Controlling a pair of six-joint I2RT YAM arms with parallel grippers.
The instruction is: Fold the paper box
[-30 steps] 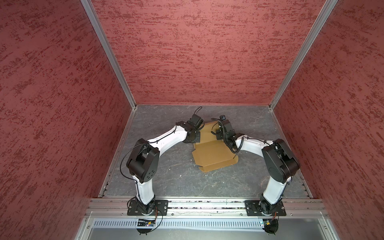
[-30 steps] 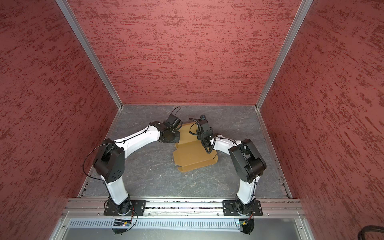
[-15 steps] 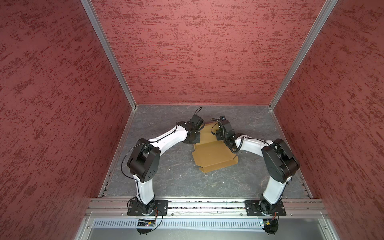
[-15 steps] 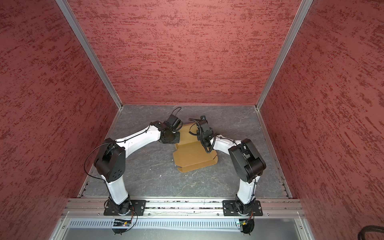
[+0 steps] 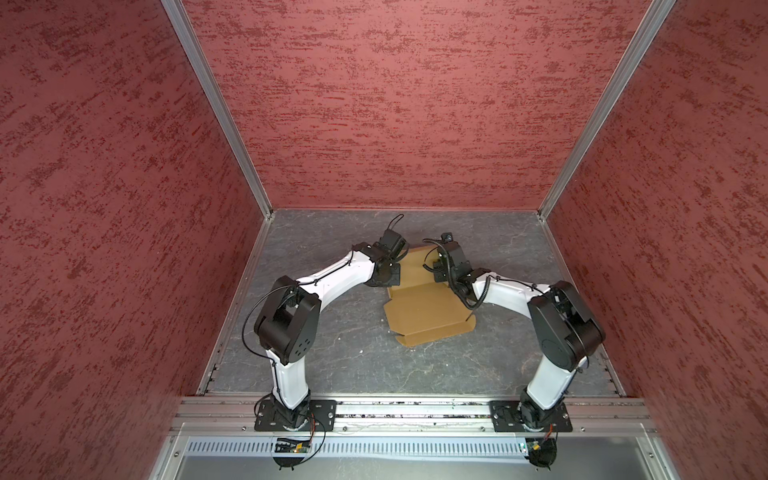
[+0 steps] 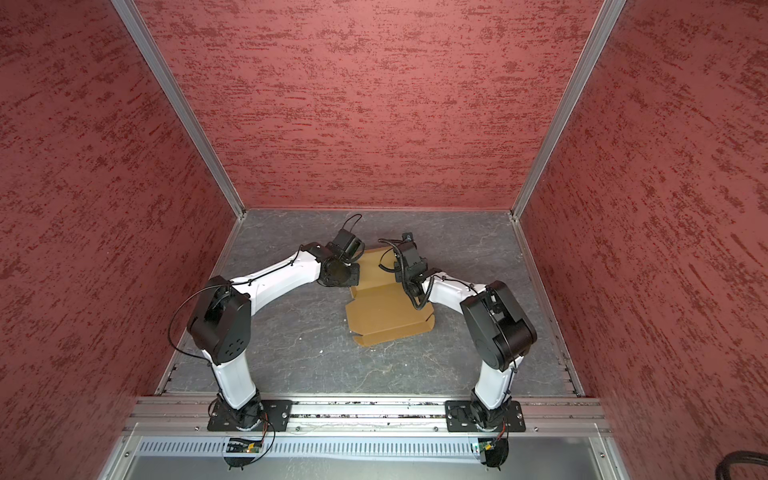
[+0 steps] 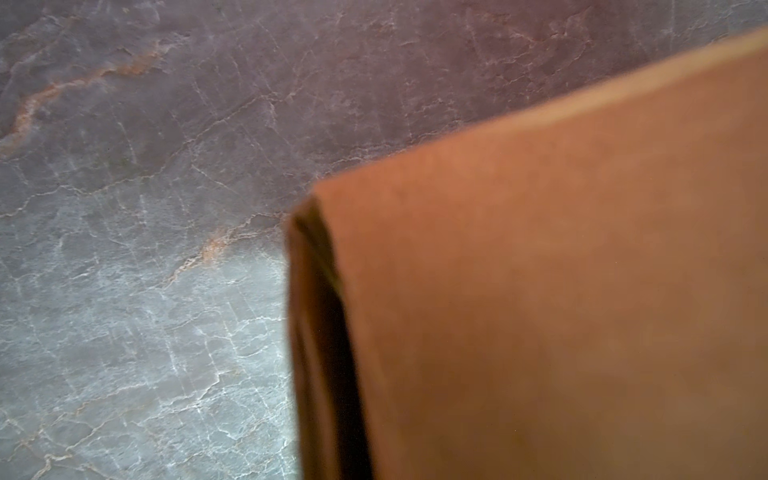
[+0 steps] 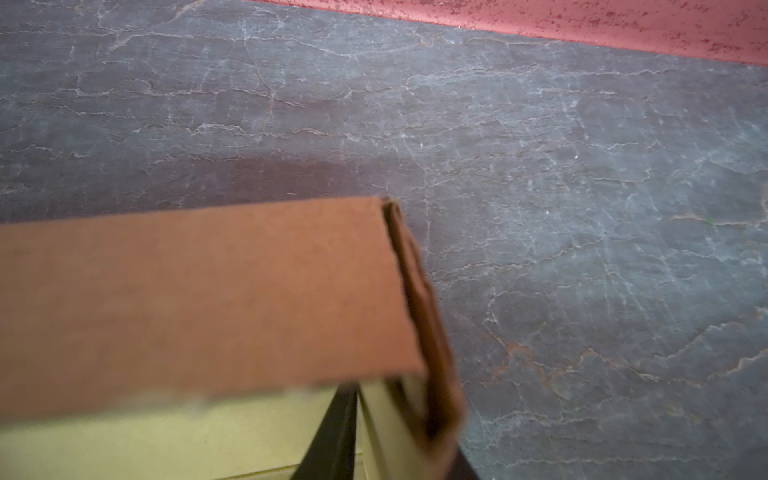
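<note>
L gripper [image 5: 392, 279] closed tight at the 10 o'clock corner of the paper box [image 5: 428, 318], can't tell if it's pinching anything. Box lies mid table [image 5: 332, 332], 4 o'clock from it and 7 o'clock from R gripper [image 5: 441, 275], whose jaws are hidden, can't tell. Plain brown cardboard, far flap [image 5: 415, 266] tilted up; grey veined tabletop, rough red walls [image 5: 395, 104].

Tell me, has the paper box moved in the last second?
No. In both top views the paper box keeps its near corner equally far from the front rail.
</note>
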